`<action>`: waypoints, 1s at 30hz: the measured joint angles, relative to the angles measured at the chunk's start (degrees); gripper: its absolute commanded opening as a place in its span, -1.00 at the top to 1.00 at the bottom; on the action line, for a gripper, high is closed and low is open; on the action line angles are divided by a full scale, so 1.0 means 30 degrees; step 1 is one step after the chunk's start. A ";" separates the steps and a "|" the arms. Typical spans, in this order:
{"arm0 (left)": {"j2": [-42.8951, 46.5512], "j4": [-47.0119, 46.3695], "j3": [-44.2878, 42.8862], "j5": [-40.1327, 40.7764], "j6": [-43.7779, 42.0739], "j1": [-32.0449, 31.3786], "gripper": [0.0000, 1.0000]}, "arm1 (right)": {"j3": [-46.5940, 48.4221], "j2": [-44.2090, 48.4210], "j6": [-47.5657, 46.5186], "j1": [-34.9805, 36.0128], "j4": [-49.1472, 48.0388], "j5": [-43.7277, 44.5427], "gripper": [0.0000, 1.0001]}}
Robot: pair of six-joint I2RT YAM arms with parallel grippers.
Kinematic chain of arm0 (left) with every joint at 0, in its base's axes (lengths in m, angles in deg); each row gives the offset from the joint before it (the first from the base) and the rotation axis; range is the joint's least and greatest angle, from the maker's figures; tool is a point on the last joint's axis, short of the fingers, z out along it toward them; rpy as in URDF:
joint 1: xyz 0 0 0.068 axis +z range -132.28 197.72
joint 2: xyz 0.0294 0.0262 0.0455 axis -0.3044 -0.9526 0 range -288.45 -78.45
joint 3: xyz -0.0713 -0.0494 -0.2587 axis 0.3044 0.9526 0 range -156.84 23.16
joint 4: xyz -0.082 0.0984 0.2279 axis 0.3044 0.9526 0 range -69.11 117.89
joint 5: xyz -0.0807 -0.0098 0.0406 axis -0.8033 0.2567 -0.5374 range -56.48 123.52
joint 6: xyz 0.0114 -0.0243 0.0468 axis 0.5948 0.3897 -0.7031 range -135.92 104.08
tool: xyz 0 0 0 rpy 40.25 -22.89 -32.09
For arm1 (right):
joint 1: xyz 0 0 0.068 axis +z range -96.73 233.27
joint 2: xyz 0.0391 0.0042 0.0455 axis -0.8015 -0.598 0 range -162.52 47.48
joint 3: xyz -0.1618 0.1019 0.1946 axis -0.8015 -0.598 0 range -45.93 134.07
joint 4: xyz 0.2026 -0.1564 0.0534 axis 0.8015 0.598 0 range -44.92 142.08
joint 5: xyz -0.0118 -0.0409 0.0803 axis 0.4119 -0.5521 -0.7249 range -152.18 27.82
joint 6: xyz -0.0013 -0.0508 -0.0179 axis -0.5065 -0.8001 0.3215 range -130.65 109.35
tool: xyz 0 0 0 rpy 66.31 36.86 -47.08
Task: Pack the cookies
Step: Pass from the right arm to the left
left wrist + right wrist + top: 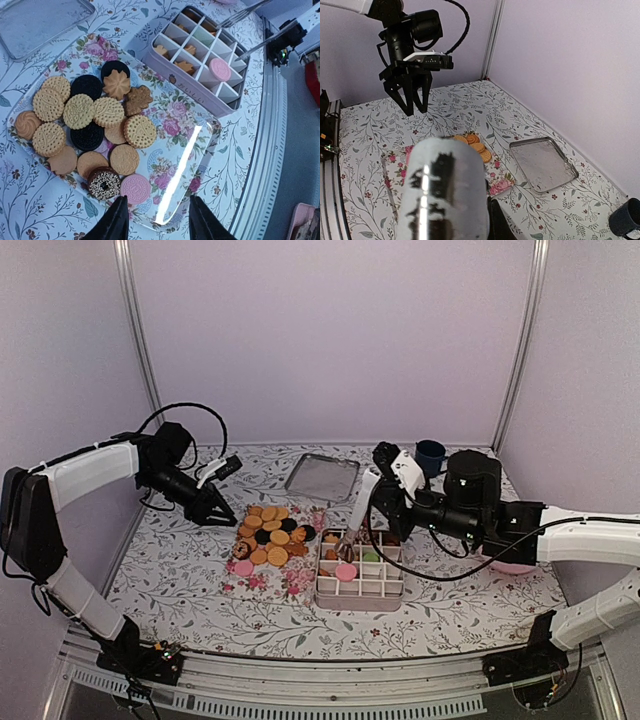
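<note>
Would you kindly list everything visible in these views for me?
cookies: about eighteen, mostly golden, some black, brown, pink, on the floral tray; a few in the divided box
floral tray: one, flowered, table centre
divided box: one, pale pink, right of floral tray
metal tray: one, silver, back of table
cup: one, dark blue, back right
tongs: one, silvery, over the divided box
left gripper: one, black, open, above the floral tray's edge
right gripper: one, black, shut on the tongs
</note>
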 measured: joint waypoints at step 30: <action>-0.1967 0.1625 -0.1880 -0.7796 -0.1894 -0.5209 0.87 | 0.3825 -0.5501 0.4371 0.0342 -0.6135 -0.4255 1.00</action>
